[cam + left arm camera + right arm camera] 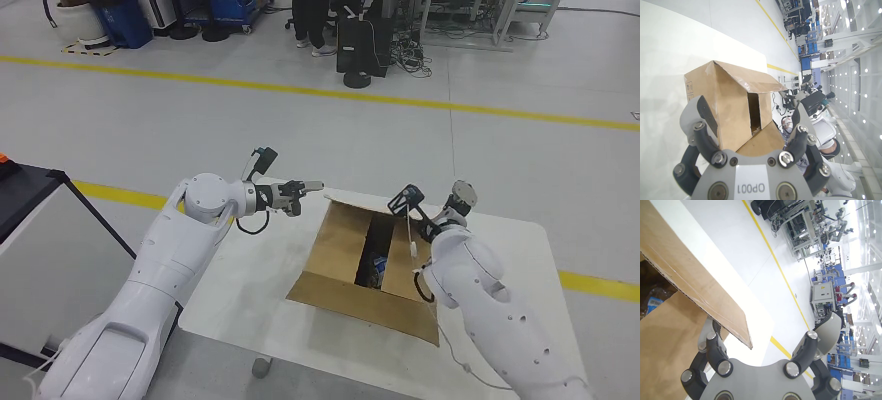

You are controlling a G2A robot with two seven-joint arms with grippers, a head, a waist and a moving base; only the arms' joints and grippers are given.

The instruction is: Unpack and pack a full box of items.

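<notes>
Right gripper (770, 330): fingers spread wide, clamped on nothing. The corner of a raised cardboard flap (696, 281) sits between them, close against one finger and partly hiding it; contact cannot be confirmed. Past the flap, down inside the box (345, 262), a clear-wrapped packet with a blue label (653, 301) lies in the dark gap between the flaps.

Left gripper (751, 117): fingers apart, empty. The box's end wall is straight ahead of it, near but not touching; a flap tents up over that end. A white table (250, 290) lies under the box.

Judgement: the step in hand looks like opening the flaps, and unpacking has barely begun, since the contents are inside. The right gripper would do better to bite the flap further in from the corner and close squarely across the board. It should then swing the flap outward along the fold's arc, not pull straight, or the box may drag. The left gripper could steady the near end, or fold back its own flap to widen the opening.
</notes>
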